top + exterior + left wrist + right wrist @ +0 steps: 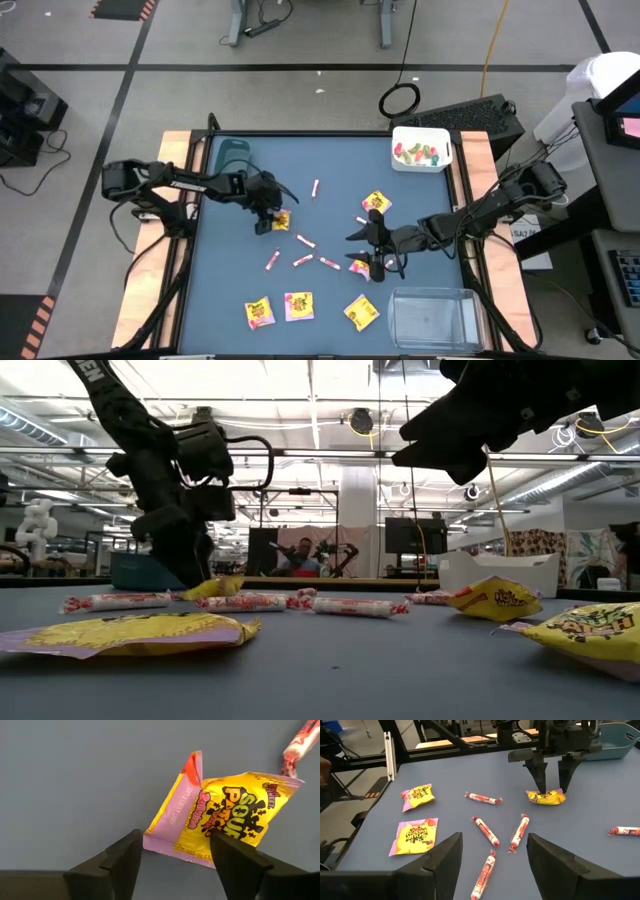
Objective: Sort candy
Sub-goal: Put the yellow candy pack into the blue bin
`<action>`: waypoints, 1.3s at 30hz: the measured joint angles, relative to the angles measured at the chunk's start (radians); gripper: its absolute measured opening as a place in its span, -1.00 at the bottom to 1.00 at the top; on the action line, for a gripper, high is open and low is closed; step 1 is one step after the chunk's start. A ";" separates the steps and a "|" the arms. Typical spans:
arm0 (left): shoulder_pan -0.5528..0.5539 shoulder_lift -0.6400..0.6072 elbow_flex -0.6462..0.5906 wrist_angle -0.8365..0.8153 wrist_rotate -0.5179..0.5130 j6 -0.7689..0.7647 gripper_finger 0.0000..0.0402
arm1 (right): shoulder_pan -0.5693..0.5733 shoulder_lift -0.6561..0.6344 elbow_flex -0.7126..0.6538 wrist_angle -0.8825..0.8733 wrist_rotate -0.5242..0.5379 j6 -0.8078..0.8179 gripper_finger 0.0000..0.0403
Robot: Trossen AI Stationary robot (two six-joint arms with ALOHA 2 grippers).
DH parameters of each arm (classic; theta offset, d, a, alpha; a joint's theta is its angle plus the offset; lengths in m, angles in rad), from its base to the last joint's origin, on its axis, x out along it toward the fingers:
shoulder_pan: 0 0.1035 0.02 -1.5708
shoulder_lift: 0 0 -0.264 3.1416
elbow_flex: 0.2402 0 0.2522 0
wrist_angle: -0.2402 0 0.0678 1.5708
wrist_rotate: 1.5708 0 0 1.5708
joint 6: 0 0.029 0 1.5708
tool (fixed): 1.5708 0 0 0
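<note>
Blue matting covers the table (230, 290), where candy lies scattered: yellow packets (297, 306) along the near edge, pink-white sticks (303, 260) in the middle, and small wrapped pieces in the white bin (421, 148) at the far right corner. Over one yellow packet (225, 817) left of centre, the left gripper (272, 214) is lowered with fingers apart on either side of it, not visibly clamping. Right of centre, the right gripper (372, 243) hovers above the table, fingers partly open and holding nothing.

Bright, even light from ceiling strips (300, 455) at 12 o'clock in the low view, where the arms read as backlit silhouettes. Tabletop (330, 225) shadows are soft. The nearest packet (130, 632) is blurred.
</note>
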 joint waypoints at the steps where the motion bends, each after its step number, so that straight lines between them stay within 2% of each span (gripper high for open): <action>1: 0.000 0.006 0.000 0.002 0.001 0.005 0.11 | 0.000 0.000 0.000 0.000 0.000 -0.002 0.05; 14: -0.016 -0.021 -0.003 0.069 0.000 0.022 -0.55 | -0.001 0.000 0.000 0.018 0.005 -0.092 0.05; 21: -0.016 -0.065 -0.004 0.096 -0.004 0.022 -0.78 | -0.005 0.000 0.000 0.016 0.060 -0.164 0.05; 27: -0.016 -0.127 -0.004 0.101 -0.004 0.021 -0.95 | -0.032 0.000 0.000 0.024 0.059 -0.216 0.05; 32: -0.016 -0.195 -0.004 0.100 -0.039 -0.005 -0.96 | -0.065 0.000 0.000 0.039 0.058 -0.243 0.05; 39: -0.015 -0.343 0.024 0.076 -0.209 -0.037 -0.95 | -0.095 0.000 0.000 0.076 0.056 -0.304 0.05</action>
